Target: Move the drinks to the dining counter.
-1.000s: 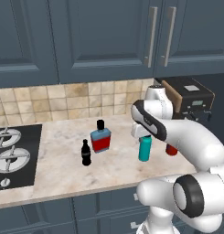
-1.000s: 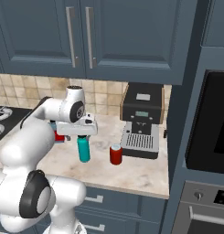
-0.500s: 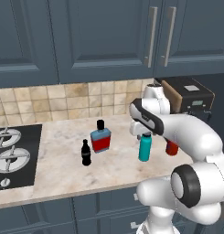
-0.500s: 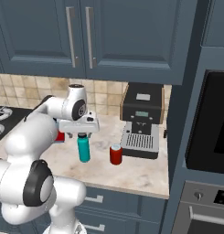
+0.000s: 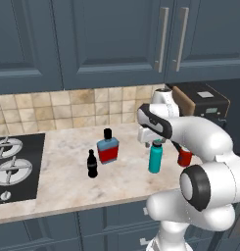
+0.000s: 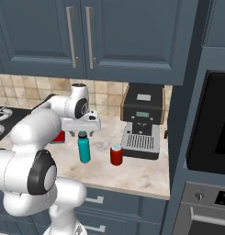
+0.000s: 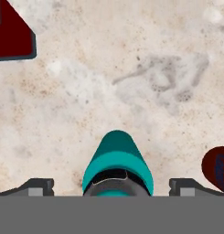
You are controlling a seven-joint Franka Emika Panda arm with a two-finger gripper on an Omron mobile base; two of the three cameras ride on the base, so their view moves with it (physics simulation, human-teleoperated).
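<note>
- The claw (image 6: 85, 133) hung right over the teal bottle (image 6: 84, 147), pointing down, jaws spread wide and gripping nothing.
- In the hand view, the teal bottle (image 7: 117, 163) sat dead centre between the two finger tips (image 7: 38, 186), with clear space on either side of it.
- That bottle stood upright on the marble worktop (image 5: 62, 181), near its front edge, dark cap just beneath the claw (image 5: 152, 143).
- The red can (image 6: 116, 155) stood upright just beside the teal bottle, in front of the black coffee machine (image 6: 142, 120); from the left base view the can (image 5: 184, 157) was partly hidden behind the arm.
- The flat blue bottle with red label (image 5: 108, 147) stood upright further along the worktop towards the stove (image 5: 11, 169).
- The small black bottle (image 5: 92, 163) stood near it, a little closer to the front edge, not touching.
- All four drinks were on this tiled-backsplash worktop, under the dark blue cabinets (image 5: 107, 41).
</note>
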